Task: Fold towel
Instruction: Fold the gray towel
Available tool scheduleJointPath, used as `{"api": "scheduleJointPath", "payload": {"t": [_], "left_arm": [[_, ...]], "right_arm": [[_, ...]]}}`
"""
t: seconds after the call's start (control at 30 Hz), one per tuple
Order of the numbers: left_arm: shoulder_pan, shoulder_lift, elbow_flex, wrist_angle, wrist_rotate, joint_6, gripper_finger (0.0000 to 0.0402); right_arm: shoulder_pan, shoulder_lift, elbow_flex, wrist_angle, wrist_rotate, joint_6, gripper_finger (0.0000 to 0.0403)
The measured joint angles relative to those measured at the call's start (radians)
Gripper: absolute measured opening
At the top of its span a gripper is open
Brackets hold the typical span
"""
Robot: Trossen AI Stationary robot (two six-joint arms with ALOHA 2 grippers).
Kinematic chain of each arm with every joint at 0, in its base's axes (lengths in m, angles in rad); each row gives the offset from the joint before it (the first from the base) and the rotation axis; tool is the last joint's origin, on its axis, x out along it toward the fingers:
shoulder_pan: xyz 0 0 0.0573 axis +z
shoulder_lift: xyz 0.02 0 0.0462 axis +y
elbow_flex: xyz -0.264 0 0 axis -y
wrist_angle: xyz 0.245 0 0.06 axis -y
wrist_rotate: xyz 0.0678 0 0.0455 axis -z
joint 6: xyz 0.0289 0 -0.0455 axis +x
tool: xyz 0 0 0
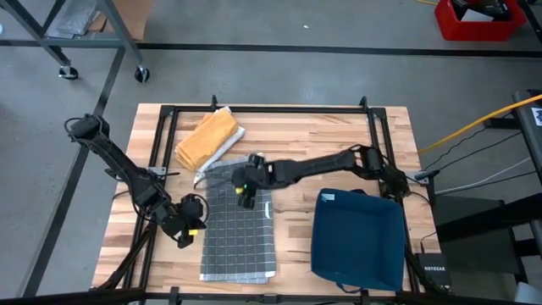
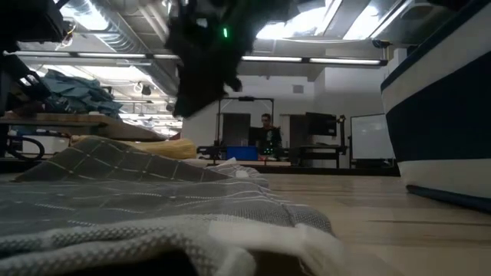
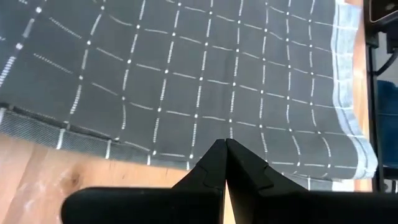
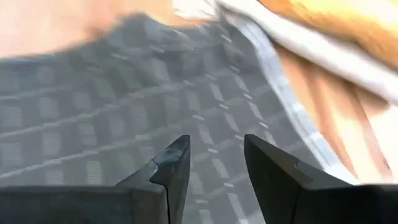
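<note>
Towel (image 1: 240, 230), grey with a pale grid, is lying flat on the bench (image 1: 339, 144), its long axis running from the far side toward the near edge, tilted a little; its far end is pointing at the yellow cloth (image 1: 207, 138) and its near end is reaching almost to the bench's near edge. The far left corner is looking rumpled, and in the low view that end is rising in a low ridge. The left claw (image 1: 190, 227) is sitting just beside the towel's left edge, its fingers (image 3: 214, 165) pressed together and pinching nothing. The right claw (image 1: 246, 193) is hanging over the towel's far part, its fingers (image 4: 177, 165) spread with cloth showing in the gap between them; whether the tips are touching the towel is hard to tell. A blue bin (image 1: 356, 240) is standing to the right of the towel, apart from it, and the low view is cutting off most of its wall. The low view is blurring the near hem, and the yellow cloth is showing there only as a sliver behind the ridge.
</note>
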State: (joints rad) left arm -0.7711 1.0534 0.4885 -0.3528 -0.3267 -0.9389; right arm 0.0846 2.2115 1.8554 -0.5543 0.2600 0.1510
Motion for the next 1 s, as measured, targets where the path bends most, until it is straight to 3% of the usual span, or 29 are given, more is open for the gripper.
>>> {"api": "scheduleJointPath", "payload": {"t": [0.33,1.0], "left_arm": [[0.000,0.000,0.001,-0.011,-0.001,0.034,0.0000],[0.000,0.001,0.001,-0.010,-0.003,0.030,0.0000]], "right_arm": [[-0.119,0.001,-0.119,0.041,-0.025,0.061,0.0156],[-0.139,-0.001,-0.258,0.026,-0.035,0.108,0.0156]]}}
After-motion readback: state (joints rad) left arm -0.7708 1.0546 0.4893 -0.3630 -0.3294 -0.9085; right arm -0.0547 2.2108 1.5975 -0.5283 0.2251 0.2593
